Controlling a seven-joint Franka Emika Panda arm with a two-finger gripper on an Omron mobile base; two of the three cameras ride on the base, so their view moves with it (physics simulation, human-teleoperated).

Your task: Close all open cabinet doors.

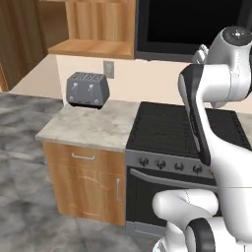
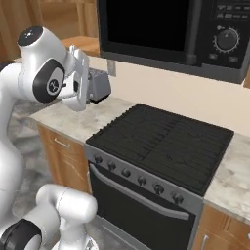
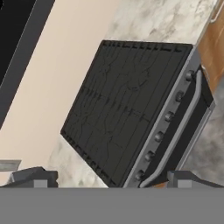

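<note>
The jaws (image 3: 109, 177) are standing wide apart, holding nothing; their two dark fingertips (image 3: 35, 177) are showing at the bottom of the hand view. They are looking down over the black stove (image 3: 127, 105), which sits between two stretches of the marble worktop (image 1: 93, 125).

In the left base view, a toaster (image 1: 87, 89) is standing near the worktop's back edge. Above it, an open wall cabinet (image 1: 96, 29) is showing bare shelves, beside the microwave (image 2: 166, 29). That opening lies up and to the arm's left of the jaws. Its cabinet door (image 1: 17, 42) seems to be the dark wood panel at the far left, long axis upright; its facing cannot be told.
</note>
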